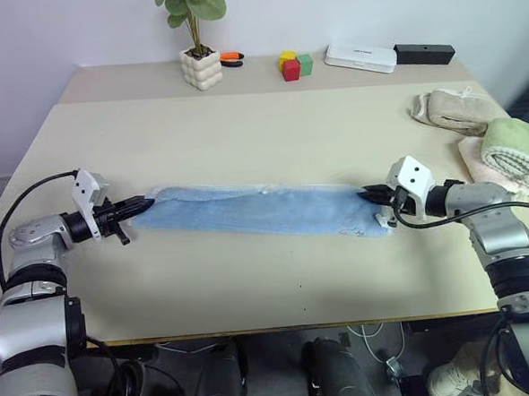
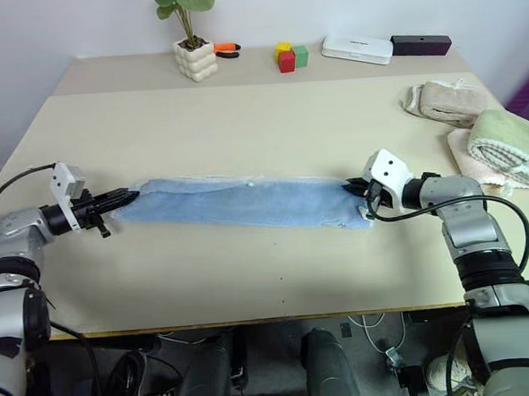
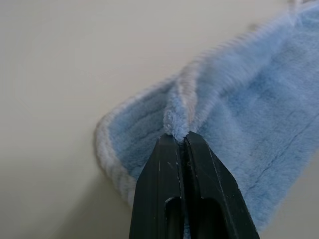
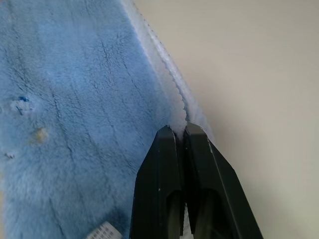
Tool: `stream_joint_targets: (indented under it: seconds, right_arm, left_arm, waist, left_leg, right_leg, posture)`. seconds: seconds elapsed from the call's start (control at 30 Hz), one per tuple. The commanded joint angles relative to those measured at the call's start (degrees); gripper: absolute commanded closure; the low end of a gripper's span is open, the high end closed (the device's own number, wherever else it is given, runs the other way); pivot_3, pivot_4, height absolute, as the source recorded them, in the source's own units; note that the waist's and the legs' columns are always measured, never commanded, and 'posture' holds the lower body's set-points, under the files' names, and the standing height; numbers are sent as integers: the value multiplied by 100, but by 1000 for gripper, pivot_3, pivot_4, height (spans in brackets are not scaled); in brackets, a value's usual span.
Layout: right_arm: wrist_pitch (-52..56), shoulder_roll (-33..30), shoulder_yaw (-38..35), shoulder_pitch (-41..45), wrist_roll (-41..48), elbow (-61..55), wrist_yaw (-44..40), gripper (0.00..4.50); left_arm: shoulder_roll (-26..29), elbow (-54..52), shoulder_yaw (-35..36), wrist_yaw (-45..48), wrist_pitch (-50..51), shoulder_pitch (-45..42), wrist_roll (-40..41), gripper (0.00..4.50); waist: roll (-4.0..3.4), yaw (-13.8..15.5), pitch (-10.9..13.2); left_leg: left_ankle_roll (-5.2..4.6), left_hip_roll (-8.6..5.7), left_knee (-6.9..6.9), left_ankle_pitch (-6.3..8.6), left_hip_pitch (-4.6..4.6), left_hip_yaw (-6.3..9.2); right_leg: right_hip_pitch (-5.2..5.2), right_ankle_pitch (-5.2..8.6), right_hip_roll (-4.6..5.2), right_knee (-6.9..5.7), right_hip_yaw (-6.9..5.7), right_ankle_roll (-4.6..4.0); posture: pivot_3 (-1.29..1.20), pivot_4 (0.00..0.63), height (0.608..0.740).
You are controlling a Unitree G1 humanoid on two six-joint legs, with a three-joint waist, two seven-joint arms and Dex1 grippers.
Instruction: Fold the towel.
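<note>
The light blue towel (image 1: 261,210) lies stretched in a long narrow strip across the middle of the beige table (image 1: 260,126), folded lengthwise. My left gripper (image 1: 146,203) is shut on the towel's left end; the left wrist view shows the pale stitched edge (image 3: 175,112) bunched between its black fingers (image 3: 162,169). At the strip's right end my right gripper (image 1: 366,194) is shut on the whitish edge (image 4: 169,94), with its fingers (image 4: 199,164) pressed together over the cloth. Both ends rest low over the tabletop.
A beige rolled towel (image 1: 452,107) and a green ribbed towel (image 1: 517,147) lie at the right edge. Along the back stand a potted plant (image 1: 201,63), coloured blocks (image 1: 295,65), a white box (image 1: 361,57) and a black bar (image 1: 424,54).
</note>
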State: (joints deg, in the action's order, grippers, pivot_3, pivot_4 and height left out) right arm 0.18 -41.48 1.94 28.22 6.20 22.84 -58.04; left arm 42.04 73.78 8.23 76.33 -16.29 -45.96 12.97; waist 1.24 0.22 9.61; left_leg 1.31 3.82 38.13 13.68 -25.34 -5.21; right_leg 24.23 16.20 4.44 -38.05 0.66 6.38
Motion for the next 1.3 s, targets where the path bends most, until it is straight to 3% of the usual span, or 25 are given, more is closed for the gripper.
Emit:
stream_joint_targets:
  seconds: [0.03, 0.33, 0.43, 0.63, 0.67, 0.7, 0.8, 1.03, 1.2, 1.27, 1.3]
  right_arm:
    - [3, -9, -93, 143, -6, -111, 92, 4458]
    - [-313, 63, -82, 212, -167, -18, 352, 4458]
    - [-280, 95, -86, 290, -174, 48, 418, 4500]
    - [-363, 77, 82, 215, -413, 23, 476, 4500]
    - [-256, 100, 48, 222, -319, 28, 413, 4500]
    - [32, 125, -17, 247, -128, 44, 274, 4500]
    - [89, 96, -68, 254, -39, 25, 218, 3553]
    - [-235, 39, -71, 395, -331, 283, 680, 35]
    - [-265, -55, -94, 363, -401, 219, 822, 10]
    - [395, 134, -626, 392, 271, -304, 1048, 10]
    - [779, 316, -915, 403, 674, -640, 1245, 243]
  left_arm:
    - [62, -116, 171, -93, 18, -91, -50, 4500]
    - [43, -144, 339, -42, 427, -15, -56, 4500]
    - [31, -163, 360, -225, 308, 22, -110, 3618]
    - [-22, -210, 359, -246, 300, 44, -125, 585]
    - [-32, -230, 351, -370, 157, 53, -166, 145]
    - [-40, -243, 380, -350, 143, 47, -138, 61]
    - [-6, -268, 430, -232, 139, 38, -83, 0]
    - [116, -362, 706, 118, 290, -16, 117, 0]
    - [156, -513, 916, 268, 404, -11, 303, 0]
    - [106, -773, 1130, 256, 1003, -113, 631, 0]
    - [64, -953, 1209, 256, 1311, -145, 782, 0]
  waist:
    - [0, -1, 0]
    - [0, -5, 0]
    - [0, -10, 0]
    - [0, 1, 0]
    - [0, 0, 0]
    - [0, 0, 0]
    - [0, -3, 0]
    - [0, -8, 0]
    - [0, -10, 0]
    - [0, -6, 0]
    - [0, -8, 1]
  left_leg:
    - [0, 0, 0, 0, 0, 0]
    - [0, 0, 0, 0, 0, 0]
    - [0, 0, 0, 0, 0, 0]
    - [1, 0, 0, 0, 0, 0]
    - [1, 0, 0, 0, 0, 0]
    - [1, 0, 0, 0, 0, 0]
    - [1, 0, 0, -1, 0, 0]
    - [1, 0, 0, -1, 0, 0]
    - [1, 0, 0, 0, 0, 0]
    - [1, 0, 0, -1, -1, 0]
    - [1, 0, 0, -1, -1, 0]
  right_leg:
    - [0, 0, 0, 0, 0, 0]
    - [0, 0, 0, 0, 0, 0]
    - [0, 0, 0, -1, 0, 0]
    - [0, 0, 0, -1, 0, 0]
    - [0, 0, 0, -1, 0, 0]
    - [0, 0, 0, -1, 0, 0]
    - [0, 0, 0, -1, 0, 0]
    - [0, 0, 0, -2, 0, 0]
    - [0, 0, 0, -2, 0, 0]
    - [0, 0, 0, -2, 0, 0]
    - [0, 0, 0, -2, 0, 0]
  posture:
    - [0, 150, 735]
    - [0, 150, 735]
    - [0, 150, 735]
    - [0, 150, 735]
    - [0, 150, 735]
    - [0, 150, 735]
    - [0, 150, 735]
    - [0, 150, 735]
    - [0, 150, 735]
    - [0, 150, 735]
    - [0, 150, 735]
